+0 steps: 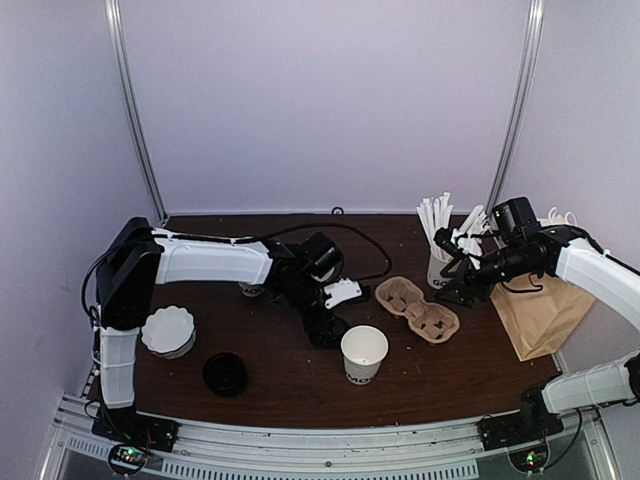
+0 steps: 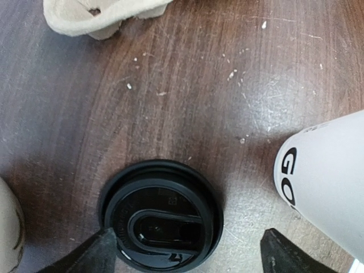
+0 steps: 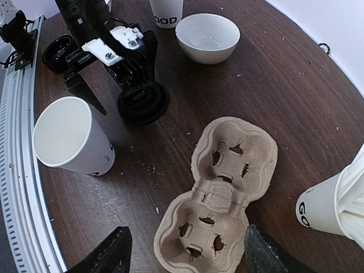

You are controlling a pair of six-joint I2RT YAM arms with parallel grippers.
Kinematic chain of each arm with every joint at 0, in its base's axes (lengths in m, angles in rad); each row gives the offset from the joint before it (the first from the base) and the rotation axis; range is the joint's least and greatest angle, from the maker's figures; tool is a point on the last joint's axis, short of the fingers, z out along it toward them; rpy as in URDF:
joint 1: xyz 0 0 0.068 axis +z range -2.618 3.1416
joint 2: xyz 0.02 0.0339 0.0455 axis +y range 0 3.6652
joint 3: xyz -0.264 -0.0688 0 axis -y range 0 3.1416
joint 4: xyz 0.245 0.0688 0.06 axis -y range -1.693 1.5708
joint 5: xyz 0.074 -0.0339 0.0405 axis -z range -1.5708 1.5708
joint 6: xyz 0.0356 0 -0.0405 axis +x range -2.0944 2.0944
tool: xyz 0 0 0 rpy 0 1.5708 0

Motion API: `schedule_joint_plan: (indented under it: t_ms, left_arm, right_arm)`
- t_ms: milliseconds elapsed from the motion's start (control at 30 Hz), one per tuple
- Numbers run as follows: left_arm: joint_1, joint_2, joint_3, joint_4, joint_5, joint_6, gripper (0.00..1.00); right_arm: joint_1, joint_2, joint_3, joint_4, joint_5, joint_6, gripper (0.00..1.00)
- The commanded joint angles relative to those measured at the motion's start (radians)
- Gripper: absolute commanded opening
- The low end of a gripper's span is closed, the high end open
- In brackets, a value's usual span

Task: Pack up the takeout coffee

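Low, left pincer (image 2: 190, 253) wide open astride black lid (image 2: 162, 216), right pincer (image 3: 182, 250) open, empty, above cup carrier (image 3: 219, 193).

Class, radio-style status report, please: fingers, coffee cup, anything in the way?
Left fingers open above a black lid. Right fingers open above cup carrier. Printed cup behind left arm, top unseen. Lidless cup close beside lid.

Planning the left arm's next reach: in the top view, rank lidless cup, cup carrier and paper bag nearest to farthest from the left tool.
From the left tool:
1. Lidless cup, just to its right.
2. Cup carrier, further right, mid-table.
3. Paper bag, at the far right edge.
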Motion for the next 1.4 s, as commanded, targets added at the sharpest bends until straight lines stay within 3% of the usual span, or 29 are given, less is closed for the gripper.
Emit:
schedule_joint_plan:
  t_ms: [0,600,800,1367]
  left_arm:
    - [0.018,-0.023,0.002,-0.003,0.009,0.001,0.94]
    - [0.048,0.076,0.083,-0.064,0.096,-0.044,0.96]
    - [0.049,0.093,0.088,-0.065,0.067,-0.046,0.95]
    - [0.038,0.032,0.069,-0.091,-0.002,-0.036,0.8]
  right_arm:
    - [-0.004,0.007,-0.003,-0.01,-0.014,-0.012,0.72]
    - [-0.004,0.025,0.001,-0.024,-0.024,-0.025,0.72]
    - [-0.004,0.035,0.005,-0.033,-0.024,-0.033,0.72]
    - [-0.004,0.02,-0.002,-0.027,-0.012,-0.036,0.71]
